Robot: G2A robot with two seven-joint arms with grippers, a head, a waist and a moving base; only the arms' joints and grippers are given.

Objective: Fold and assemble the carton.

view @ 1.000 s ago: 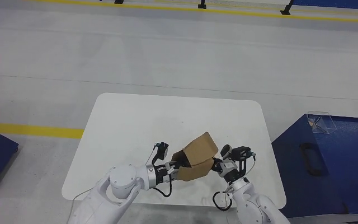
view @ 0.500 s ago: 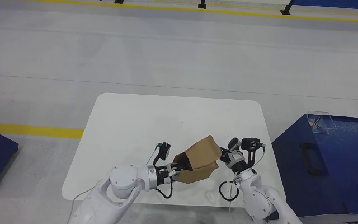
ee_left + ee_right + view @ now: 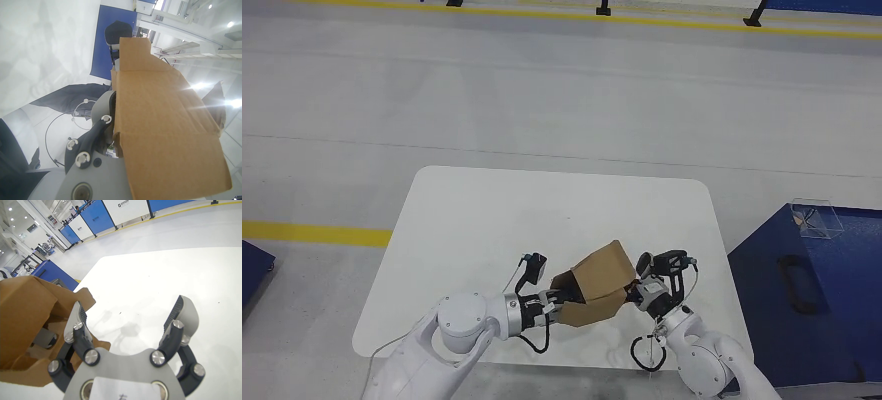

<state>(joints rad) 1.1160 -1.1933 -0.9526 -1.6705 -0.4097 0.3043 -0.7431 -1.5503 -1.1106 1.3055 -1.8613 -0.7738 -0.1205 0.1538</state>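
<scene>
The carton (image 3: 594,280) is over the worktop (image 3: 492,220) close to its front edge, right of that edge's middle. It is tilted, with one end raised towards the far right corner, and appears to be lifted off the surface rather than resting on it.

The left tool (image 3: 554,296) is clamped on the carton's wall at the end nearer the front-left corner. The right wrist view shows a grey pad (image 3: 46,336) inside the open box, most likely one of the left tool's fingers, with its partner outside. This hold seems meant to keep the box steady in the air and present its open end to the other arm, leaving the loose flaps free to be worked.

The right tool (image 3: 132,308) is at that open end with its jaws spread wide and nothing between them. One of its fingers (image 3: 80,315) is right against a notched flap (image 3: 86,297), and the other is over bare worktop. This placement suggests it is lined up to press or tuck the flap rather than to grasp it.

The carton is plain brown corrugated board with no markings visible. It has been opened from flat into a rough rectangular sleeve, with creases showing between the panels. At the far end, as the left wrist view shows it, a stepped flap (image 3: 133,54) stands straight out and unfolded. At the end by the right tool the flaps are only partly turned in, so the inside is open and that end is not yet closed.
</scene>
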